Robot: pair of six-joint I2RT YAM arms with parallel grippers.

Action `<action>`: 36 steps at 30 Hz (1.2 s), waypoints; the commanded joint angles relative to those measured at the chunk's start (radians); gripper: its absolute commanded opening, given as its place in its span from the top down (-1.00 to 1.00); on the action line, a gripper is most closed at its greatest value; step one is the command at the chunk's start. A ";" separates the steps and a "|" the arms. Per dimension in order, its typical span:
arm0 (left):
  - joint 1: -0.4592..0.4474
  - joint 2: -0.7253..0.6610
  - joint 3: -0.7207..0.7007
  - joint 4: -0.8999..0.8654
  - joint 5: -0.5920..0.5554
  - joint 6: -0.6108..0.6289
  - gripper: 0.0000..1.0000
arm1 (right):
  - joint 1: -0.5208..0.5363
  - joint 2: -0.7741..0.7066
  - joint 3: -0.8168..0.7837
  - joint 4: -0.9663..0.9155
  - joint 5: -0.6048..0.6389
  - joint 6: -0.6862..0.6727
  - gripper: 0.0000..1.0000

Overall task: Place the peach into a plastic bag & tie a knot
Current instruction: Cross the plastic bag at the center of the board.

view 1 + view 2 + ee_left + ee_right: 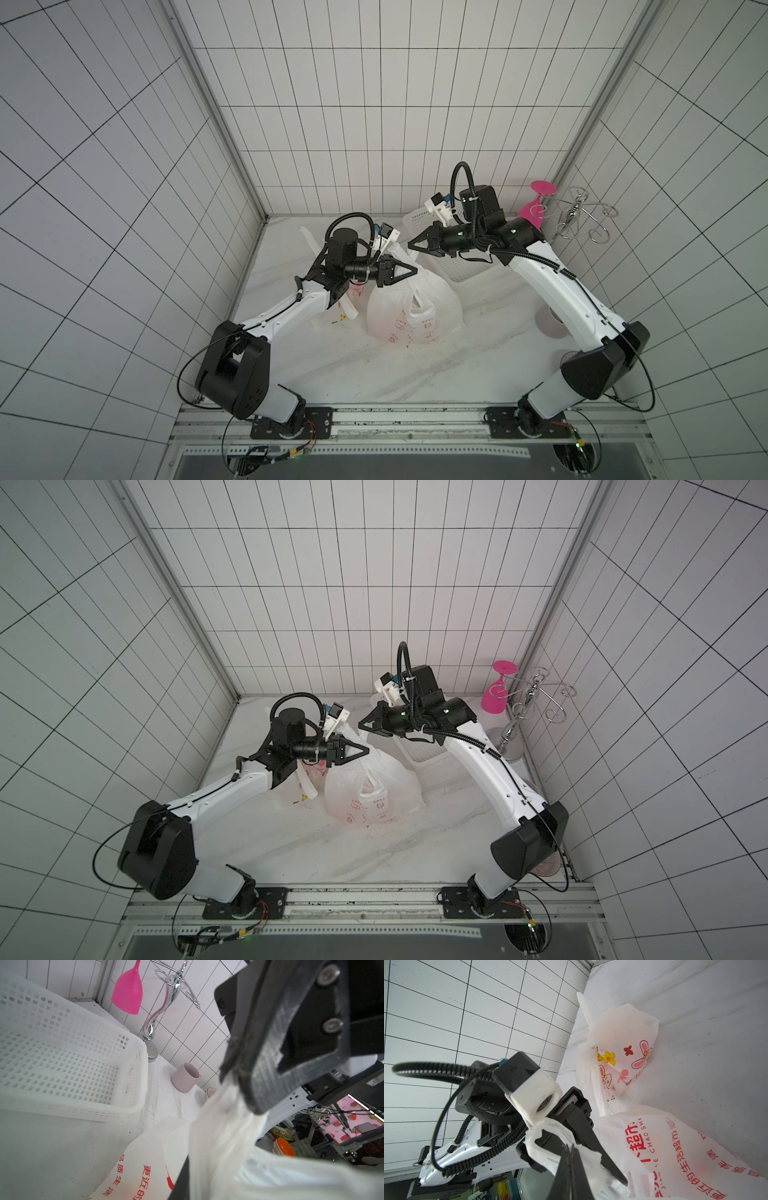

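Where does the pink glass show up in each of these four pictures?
In a top view: pink glass hangs upside down on the chrome rack, far right corner.
In a top view: the glass, same rack, same corner.
Left wrist: the glass on the rack, beyond the white basket.
Right wrist: not in it.
Shared landmark: the red-printed plastic bag, in all four.

Colours and patterns
Shopping bag: translucent white, red lettering. Small bag: pink rabbits, yellow and red flowers. Goblet: pink. Basket: white, perforated.
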 commanded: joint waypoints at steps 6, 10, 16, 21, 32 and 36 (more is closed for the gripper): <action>0.052 0.015 -0.022 0.022 0.026 -0.039 1.00 | -0.062 -0.084 0.015 -0.071 0.045 -0.089 1.00; 0.060 0.008 -0.019 -0.015 -0.005 -0.046 1.00 | -0.009 -0.124 -0.027 -0.094 0.053 -0.142 1.00; 0.078 -0.013 -0.029 -0.070 -0.019 -0.039 0.93 | 0.014 -0.199 -0.153 -0.082 0.008 -0.182 1.00; 0.079 -0.012 -0.041 -0.082 -0.016 -0.038 0.95 | 0.046 -0.212 -0.186 -0.107 -0.005 -0.208 1.00; 0.106 -0.013 -0.052 -0.103 -0.001 -0.031 0.85 | 0.091 -0.238 -0.271 -0.044 -0.098 -0.197 1.00; 0.102 -0.017 -0.054 -0.036 0.021 -0.078 0.99 | 0.098 -0.218 -0.269 -0.042 -0.078 -0.195 1.00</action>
